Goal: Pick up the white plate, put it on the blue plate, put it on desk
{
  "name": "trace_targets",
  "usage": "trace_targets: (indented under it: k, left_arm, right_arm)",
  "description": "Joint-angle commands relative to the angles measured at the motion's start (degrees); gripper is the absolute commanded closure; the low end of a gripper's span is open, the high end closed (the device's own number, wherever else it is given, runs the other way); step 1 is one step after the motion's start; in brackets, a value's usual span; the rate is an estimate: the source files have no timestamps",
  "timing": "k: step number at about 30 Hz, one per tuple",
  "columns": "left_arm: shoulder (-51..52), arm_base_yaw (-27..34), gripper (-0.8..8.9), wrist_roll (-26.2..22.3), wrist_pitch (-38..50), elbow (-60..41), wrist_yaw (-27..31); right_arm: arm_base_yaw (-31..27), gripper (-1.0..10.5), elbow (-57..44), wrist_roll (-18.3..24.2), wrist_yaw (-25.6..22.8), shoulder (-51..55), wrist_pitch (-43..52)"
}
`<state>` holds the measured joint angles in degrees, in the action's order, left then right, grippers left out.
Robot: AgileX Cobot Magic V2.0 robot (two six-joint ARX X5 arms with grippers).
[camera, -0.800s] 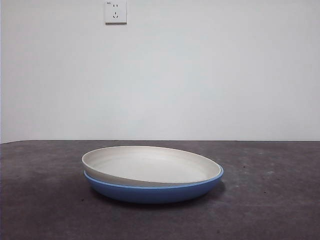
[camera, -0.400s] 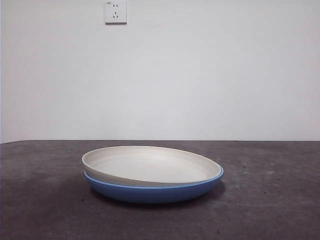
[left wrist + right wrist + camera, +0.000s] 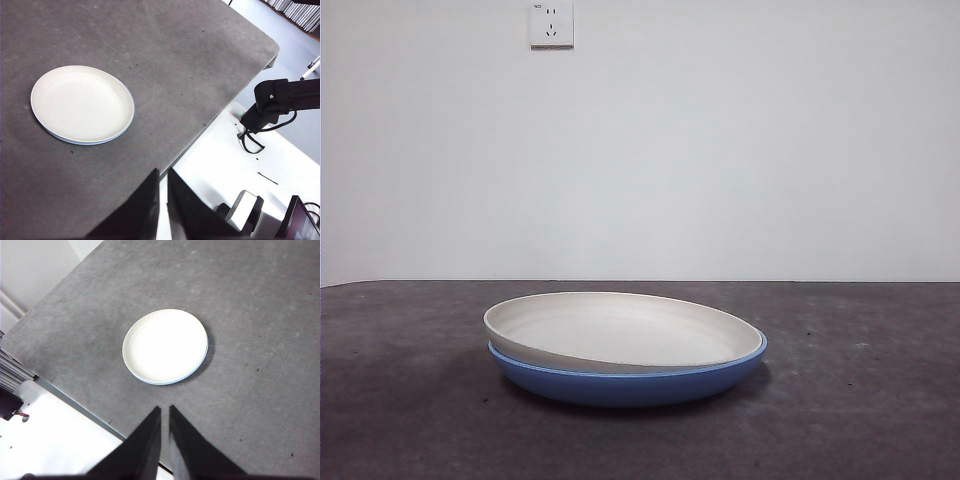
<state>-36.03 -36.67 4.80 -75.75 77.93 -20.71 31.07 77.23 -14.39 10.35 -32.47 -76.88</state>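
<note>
We see the white plate (image 3: pixel 620 330) nested in the blue plate (image 3: pixel 630 385), tilted slightly, on the desk (image 3: pixel 860 400). The left gripper (image 3: pixel 163 192) and right gripper (image 3: pixel 165 427) hang high above, jaws nearly closed, holding nothing.

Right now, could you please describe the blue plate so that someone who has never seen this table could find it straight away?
On the dark grey desk stands a single stack of two round plates. The blue plate is the lower one, resting directly on the desk, with only its glossy side and raised rim showing. The white plate lies in it, slightly tilted, cream and matte where the blue one is shiny.
</note>
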Motion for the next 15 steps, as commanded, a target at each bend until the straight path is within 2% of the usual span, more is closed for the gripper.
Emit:
trace_targets:
  k: [1, 15]
  left_arm:
    - [-0.24, -0.44, 7.94, -0.83, 0.37, 0.76, -0.11]
    - [-0.24, 0.31, 7.94, -0.85, 0.76, 0.11, -0.11]
  right_arm:
    - [0.35, 9.3, 0.79, -0.37, -0.07, -0.35, -3.96]
    - [0.35, 9.3, 0.79, -0.33, -0.07, -0.35, -3.96]
